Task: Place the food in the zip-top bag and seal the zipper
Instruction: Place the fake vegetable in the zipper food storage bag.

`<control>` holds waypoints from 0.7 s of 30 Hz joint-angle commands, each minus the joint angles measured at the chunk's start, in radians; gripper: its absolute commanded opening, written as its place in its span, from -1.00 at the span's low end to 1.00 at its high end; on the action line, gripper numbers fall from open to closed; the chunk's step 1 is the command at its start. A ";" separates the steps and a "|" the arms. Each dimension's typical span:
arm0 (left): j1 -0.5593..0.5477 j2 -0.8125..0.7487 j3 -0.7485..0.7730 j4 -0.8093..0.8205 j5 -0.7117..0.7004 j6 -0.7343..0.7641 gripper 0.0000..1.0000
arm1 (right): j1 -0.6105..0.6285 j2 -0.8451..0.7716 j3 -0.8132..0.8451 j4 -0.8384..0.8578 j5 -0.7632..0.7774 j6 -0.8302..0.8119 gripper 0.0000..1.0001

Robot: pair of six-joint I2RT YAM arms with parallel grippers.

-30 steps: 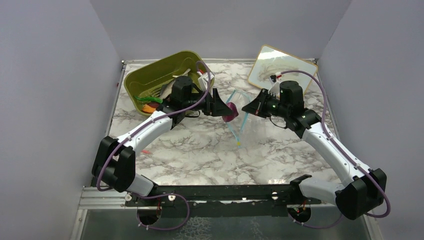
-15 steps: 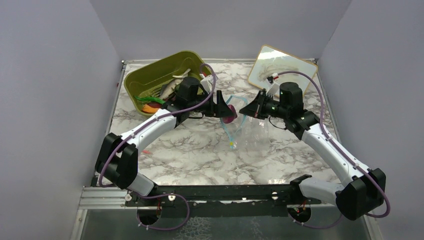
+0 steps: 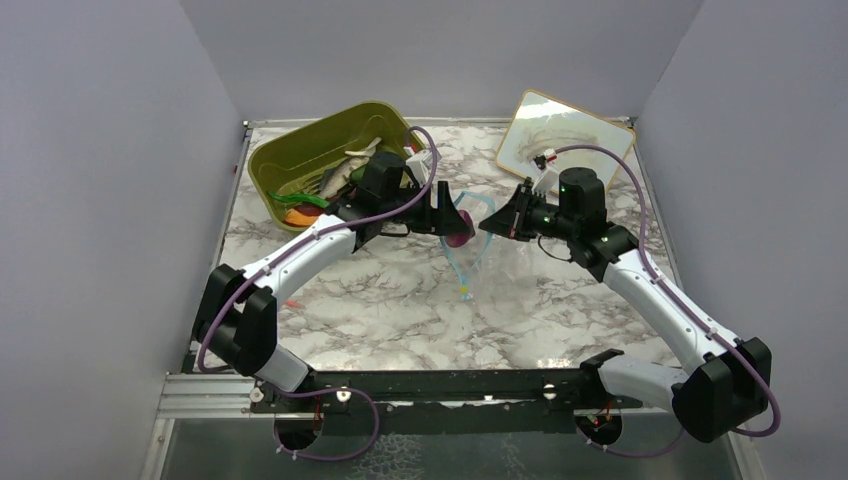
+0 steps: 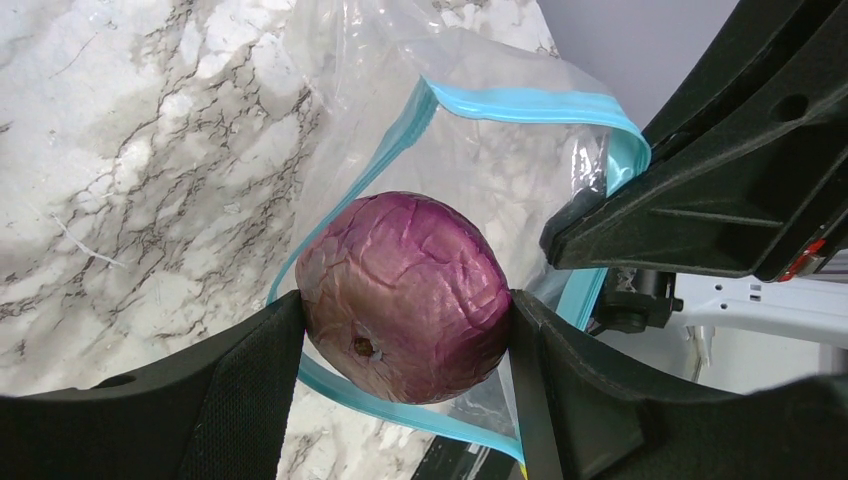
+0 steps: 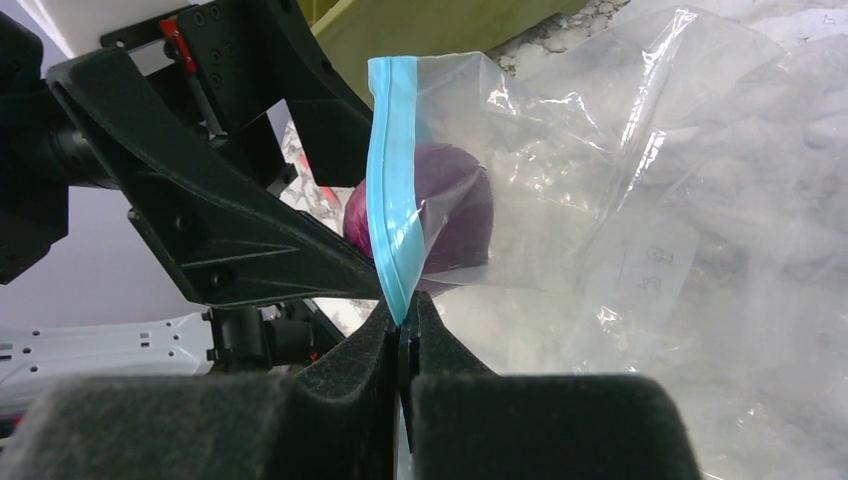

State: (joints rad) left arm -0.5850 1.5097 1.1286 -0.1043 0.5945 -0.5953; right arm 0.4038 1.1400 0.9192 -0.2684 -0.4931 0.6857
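Top view, upper left: olive-green tub (image 3: pixel 300 150) standing upright, the other toy foods (image 3: pixel 305 205) lying in it: orange, green and white pieces.

Centre-left: left gripper (image 3: pixel 447 218) clamps the purple onion (image 3: pixel 458 233). In the left wrist view both fingers (image 4: pixel 245 375) press on the onion's sides, one each side, across its widest part.

Centre: zip-top bag (image 3: pixel 505 260) is held up off the marble table (image 3: pixel 400 300) with its mouth facing left. The onion sits right at the mouth. The zipper (image 4: pixel 520 100) loops over and under it in the left wrist view. Through the film in the right wrist view we see roughly half the onion behind the strip. We can't tell if it is fully past the lip.

Centre-right: right gripper (image 3: pixel 492 222) has its fingertips pressed together on the zipper strip, pinching one lip nearer its upper end. The rest of the bag hangs slack to the right.

Upper right: tan-edged board (image 3: pixel 560 135), not involved.

Handling, our read:
- The onion looks hard, wrinkled and light. It is round, so it can squirt out if the grip is off-centre. We hold across the equator, as now.
- The bag is thin, limp, crinkly film with no stiffness of its own. The zipper strip is the only firm edge, so we grab there.
- Only one lip is held, so the mouth can sag shut. The risk is the onion pushing the lip along instead of clearing it.
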 commanded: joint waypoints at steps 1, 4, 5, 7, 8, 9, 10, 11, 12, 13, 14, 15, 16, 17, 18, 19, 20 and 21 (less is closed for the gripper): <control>-0.006 -0.003 0.055 -0.024 -0.016 0.031 0.43 | -0.005 -0.017 -0.008 0.034 0.006 -0.017 -0.98; -0.006 -0.003 0.063 -0.025 -0.004 0.033 0.55 | -0.006 -0.011 -0.004 0.031 0.005 -0.021 -0.98; -0.006 -0.003 0.065 -0.026 -0.001 0.032 0.59 | -0.005 -0.010 -0.005 0.030 0.004 -0.022 -0.98; -0.006 -0.008 0.065 -0.025 0.000 0.034 0.72 | -0.005 -0.012 -0.005 0.027 0.008 -0.028 -0.98; -0.006 -0.010 0.065 -0.026 -0.002 0.035 0.78 | -0.005 -0.013 -0.005 0.025 0.009 -0.028 -0.98; -0.006 -0.013 0.064 -0.026 -0.004 0.039 0.83 | -0.005 -0.015 -0.004 0.025 0.012 -0.029 -0.98; -0.006 -0.014 0.063 -0.025 -0.007 0.040 0.85 | -0.005 -0.017 -0.006 0.024 0.015 -0.030 -0.98; -0.006 -0.016 0.063 -0.025 -0.009 0.041 0.85 | -0.005 -0.017 -0.007 0.024 0.016 -0.031 -0.98; -0.006 -0.016 0.064 -0.025 -0.010 0.042 0.85 | -0.005 -0.017 -0.007 0.024 0.016 -0.031 -0.98; -0.005 -0.017 0.065 -0.025 -0.009 0.043 0.86 | -0.005 -0.017 -0.008 0.024 0.016 -0.031 -0.98; -0.006 -0.017 0.066 -0.025 -0.009 0.044 0.86 | -0.005 -0.016 -0.008 0.024 0.016 -0.032 -0.98; -0.006 -0.017 0.067 -0.025 -0.007 0.046 0.86 | -0.006 -0.018 -0.009 0.024 0.014 -0.032 -0.98; -0.006 -0.018 0.069 -0.026 -0.007 0.046 0.85 | -0.005 -0.017 -0.009 0.024 0.013 -0.032 -0.98; -0.006 -0.018 0.072 -0.028 -0.005 0.049 0.85 | -0.006 -0.018 -0.009 0.024 0.012 -0.032 -0.98; -0.006 -0.020 0.078 -0.029 -0.003 0.052 0.82 | -0.006 -0.018 -0.009 0.024 0.011 -0.033 -0.98; -0.006 -0.022 0.083 -0.033 -0.002 0.056 0.79 | -0.005 -0.020 -0.009 0.024 0.012 -0.034 -0.98; -0.006 -0.026 0.088 -0.037 -0.008 0.060 0.76 | -0.006 -0.023 -0.009 0.024 0.012 -0.035 -0.98; -0.006 -0.030 0.093 -0.044 -0.014 0.069 0.73 | -0.005 -0.026 -0.008 0.024 0.012 -0.037 -0.98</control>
State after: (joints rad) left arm -0.5850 1.5093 1.1702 -0.1421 0.5930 -0.5625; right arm 0.4038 1.1400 0.9169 -0.2687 -0.4911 0.6697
